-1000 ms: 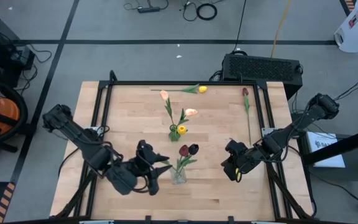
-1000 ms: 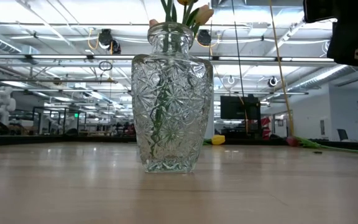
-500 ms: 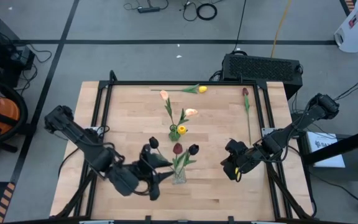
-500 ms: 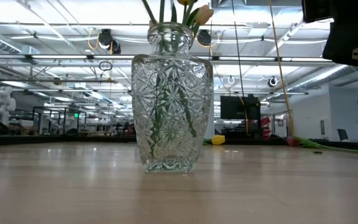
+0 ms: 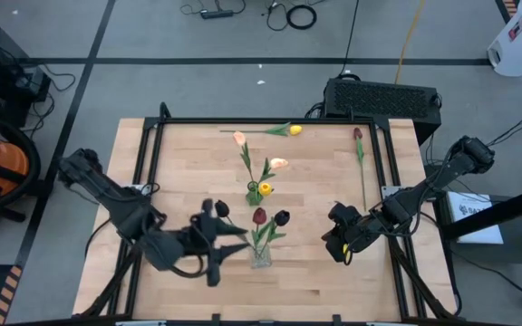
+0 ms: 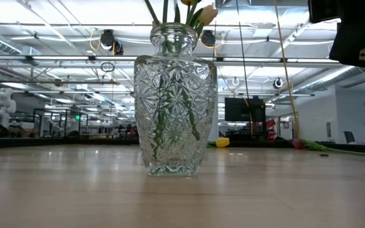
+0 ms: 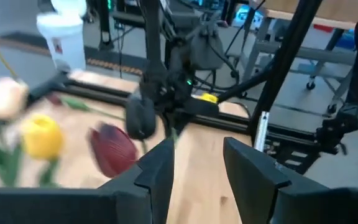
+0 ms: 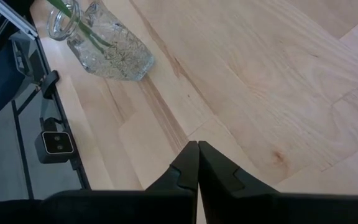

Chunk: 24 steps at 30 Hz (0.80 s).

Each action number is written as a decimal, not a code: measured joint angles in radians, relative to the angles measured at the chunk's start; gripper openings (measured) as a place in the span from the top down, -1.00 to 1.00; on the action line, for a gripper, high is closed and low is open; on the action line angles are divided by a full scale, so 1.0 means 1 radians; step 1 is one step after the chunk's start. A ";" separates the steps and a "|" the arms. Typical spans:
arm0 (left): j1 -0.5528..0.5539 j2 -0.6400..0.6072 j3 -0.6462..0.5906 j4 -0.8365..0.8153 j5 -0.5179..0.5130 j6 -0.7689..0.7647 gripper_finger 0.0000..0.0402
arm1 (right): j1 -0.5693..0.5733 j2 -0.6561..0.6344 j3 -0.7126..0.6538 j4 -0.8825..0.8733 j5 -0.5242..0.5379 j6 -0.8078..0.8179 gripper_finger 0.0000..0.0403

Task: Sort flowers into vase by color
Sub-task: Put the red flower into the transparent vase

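Observation:
Two clear glass vases stand on the wooden table. The middle vase (image 5: 258, 193) holds yellow and peach flowers. The near vase (image 5: 261, 255), (image 6: 175, 104) holds three dark flowers, their heads (image 5: 259, 215) fanned out above it. My left gripper (image 5: 227, 246), (image 7: 197, 149) hovers open just left of the near vase, with nothing between its fingers. A dark red tulip head (image 7: 114, 149) shows ahead of it. My right gripper (image 5: 345, 254), (image 8: 197, 155) hangs shut above bare wood to the right of that vase.
A yellow tulip (image 5: 294, 130) lies along the table's far edge. A dark red tulip (image 5: 358, 134) lies near the right edge, its stem running toward the near side. A black frame borders the table. Bare wood lies along the near edge.
My left gripper has risen beside the near vase, tipping up a little. A third dark flower now stands in that vase, its head leaning left and clear of the fingers. One of the other dark heads has shifted slightly left.

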 joint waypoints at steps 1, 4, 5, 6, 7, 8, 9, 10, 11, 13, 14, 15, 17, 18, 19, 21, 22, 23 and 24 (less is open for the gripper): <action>0.003 -0.018 0.000 -0.011 -0.004 0.037 0.27 | 0.000 0.000 0.000 -0.001 0.000 0.000 1.00; 0.003 -0.074 0.000 -0.069 -0.056 0.130 0.27 | 0.000 0.000 0.000 0.000 0.000 0.001 1.00; 0.003 -0.091 0.000 -0.083 -0.083 0.127 0.27 | 0.000 0.000 0.000 0.000 0.000 0.004 1.00; 0.003 -0.108 0.000 -0.101 -0.115 0.104 0.27 | 0.000 0.000 0.000 0.000 0.000 0.005 1.00; 0.002 -0.124 0.000 -0.125 -0.153 0.074 0.27 | 0.000 0.000 0.000 0.000 0.000 0.005 1.00; 0.001 -0.142 0.000 -0.151 -0.189 0.045 0.27 | 0.000 0.000 0.000 0.000 0.000 0.007 1.00; 0.002 -0.162 0.000 -0.186 -0.219 0.013 0.27 | 0.000 0.000 0.000 0.000 0.000 0.007 1.00; 0.007 -0.187 0.000 -0.230 -0.239 -0.014 0.27 | 0.000 0.000 0.000 0.000 0.000 0.007 1.00; 0.016 -0.212 0.000 -0.281 -0.251 -0.044 0.27 | 0.000 0.000 0.000 0.000 0.000 0.008 1.00; 0.048 -0.257 0.001 -0.410 -0.256 -0.140 0.27 | 0.000 0.000 0.000 0.000 0.006 0.008 1.00; 0.068 -0.277 0.000 -0.484 -0.254 -0.193 0.28 | 0.000 0.000 0.000 0.000 0.016 0.008 1.00; 0.089 -0.296 -0.005 -0.555 -0.249 -0.241 0.29 | 0.000 0.000 0.000 0.000 0.028 0.012 1.00; 0.133 -0.329 -0.024 -0.671 -0.220 -0.305 0.31 | 0.000 0.000 0.000 0.000 0.054 0.025 1.00; 0.155 -0.344 -0.037 -0.705 -0.200 -0.312 0.32 | -0.002 0.000 0.000 0.000 0.062 0.033 1.00; 0.177 -0.358 -0.052 -0.728 -0.174 -0.314 0.33 | -0.003 0.000 0.000 0.000 0.073 0.039 1.00; 0.224 -0.378 -0.083 -0.742 -0.117 -0.312 0.34 | -0.008 0.000 0.000 0.000 0.082 0.060 1.00; 0.247 -0.387 -0.104 -0.742 -0.091 -0.300 0.34 | -0.012 0.000 0.000 0.000 0.082 0.070 1.00; 0.273 -0.395 -0.127 -0.745 -0.063 -0.280 0.34 | -0.017 0.000 0.000 0.000 0.082 0.083 1.00; 0.300 -0.404 -0.152 -0.751 -0.034 -0.264 0.34 | -0.022 0.000 0.000 0.000 0.082 0.092 1.00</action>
